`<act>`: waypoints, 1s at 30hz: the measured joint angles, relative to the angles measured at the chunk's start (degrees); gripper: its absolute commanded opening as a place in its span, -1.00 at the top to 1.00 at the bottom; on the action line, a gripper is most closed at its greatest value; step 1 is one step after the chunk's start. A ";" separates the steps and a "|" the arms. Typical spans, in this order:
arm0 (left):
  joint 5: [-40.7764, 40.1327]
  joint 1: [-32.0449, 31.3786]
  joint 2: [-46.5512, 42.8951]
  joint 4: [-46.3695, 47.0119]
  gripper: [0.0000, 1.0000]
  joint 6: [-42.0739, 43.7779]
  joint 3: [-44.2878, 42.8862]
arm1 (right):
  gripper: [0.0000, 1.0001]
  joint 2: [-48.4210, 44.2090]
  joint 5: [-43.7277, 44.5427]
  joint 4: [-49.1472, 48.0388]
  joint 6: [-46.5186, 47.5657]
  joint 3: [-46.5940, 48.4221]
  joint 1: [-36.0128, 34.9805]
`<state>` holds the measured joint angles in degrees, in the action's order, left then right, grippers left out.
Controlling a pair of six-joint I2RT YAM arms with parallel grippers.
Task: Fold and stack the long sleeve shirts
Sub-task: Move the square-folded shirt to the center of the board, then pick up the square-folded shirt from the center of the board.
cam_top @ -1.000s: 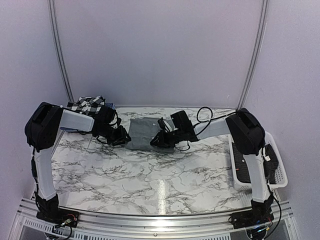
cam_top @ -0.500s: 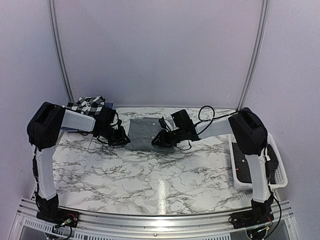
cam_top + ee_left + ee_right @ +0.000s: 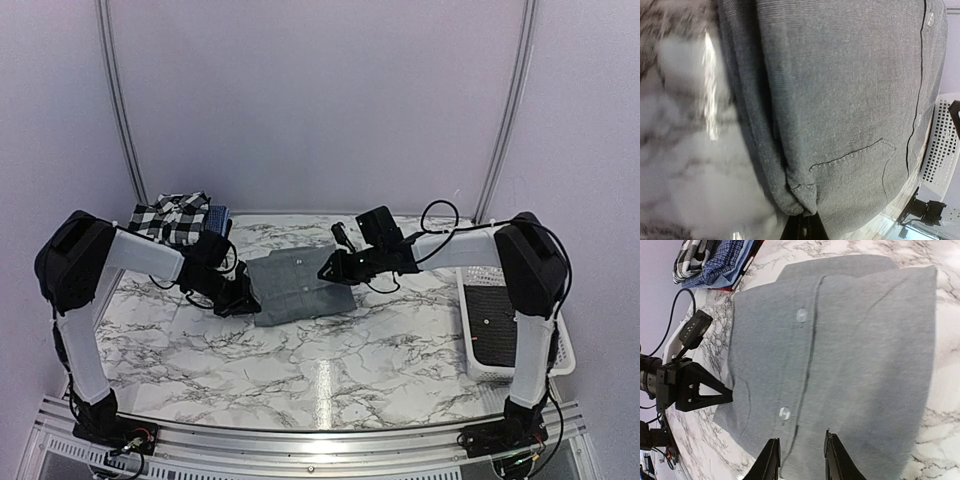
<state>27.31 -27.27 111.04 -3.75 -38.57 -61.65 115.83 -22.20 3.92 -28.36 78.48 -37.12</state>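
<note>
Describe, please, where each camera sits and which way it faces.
Top external: above and behind the arm bases, looking down over the marble table; both arms show, meeting at the grey shirt.
Left wrist: on the left arm, close over that shirt's folded edge; only its dark fingers show, at the bottom.
Right wrist: on the right arm, facing across the shirt towards the left gripper; its two fingers show at the bottom.
Shared: all three see the grey shirt; top and right wrist also the checked shirt.
</note>
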 measured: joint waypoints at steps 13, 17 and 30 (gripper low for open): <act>-4.55 0.46 -17.92 -10.86 1.00 4.68 16.44 | 0.48 -6.49 1.95 -0.28 0.48 -8.63 -4.15; -6.82 1.25 -18.49 -13.57 1.00 6.34 16.11 | 0.49 -5.18 0.70 -2.01 -0.44 -5.88 -7.10; -9.62 2.80 -18.40 -16.90 1.00 9.49 14.49 | 0.59 14.47 -3.91 -13.00 -6.58 5.81 -5.86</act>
<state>17.69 -24.47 92.64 -20.64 -29.08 -47.16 130.30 -26.11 -9.08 -34.94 84.29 -42.98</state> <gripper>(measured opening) 0.005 0.206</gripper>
